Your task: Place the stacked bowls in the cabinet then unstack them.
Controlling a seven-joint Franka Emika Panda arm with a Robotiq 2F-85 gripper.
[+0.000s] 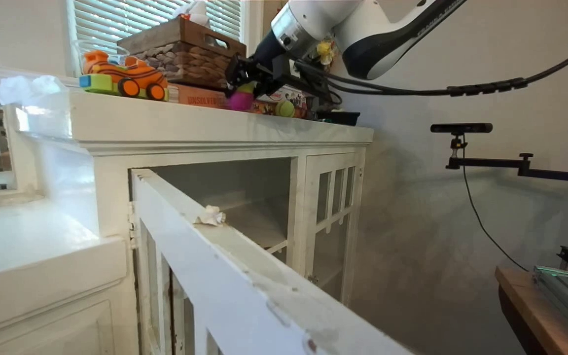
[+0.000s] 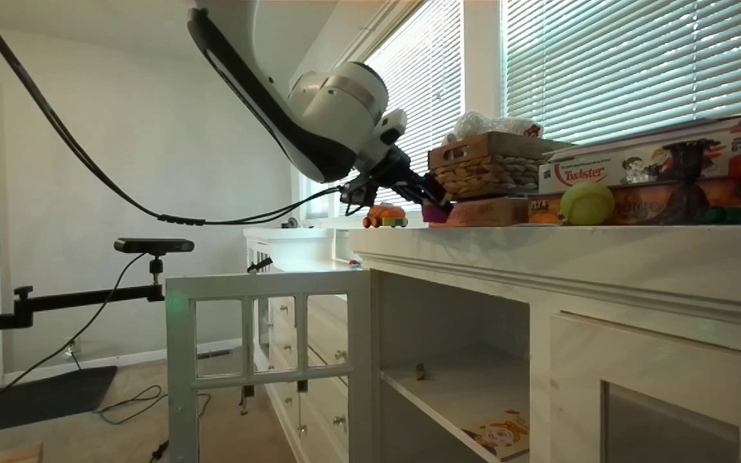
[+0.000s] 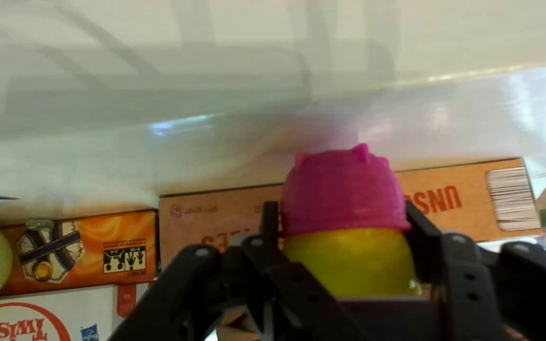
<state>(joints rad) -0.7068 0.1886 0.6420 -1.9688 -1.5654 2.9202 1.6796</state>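
Cream-white cabinet (image 1: 205, 123), left door (image 1: 230, 281) standing open, blinds (image 2: 640, 71) on far side. Booklet (image 2: 502, 434) on the inner shelf (image 2: 460, 379) shows in an exterior view, not wrist view. I've got the gripper (image 3: 342, 215) partly closed, clasping the stacked bowls (image 3: 346, 208), magenta and yellow, at the cabinet top; can't tell if they touch it.
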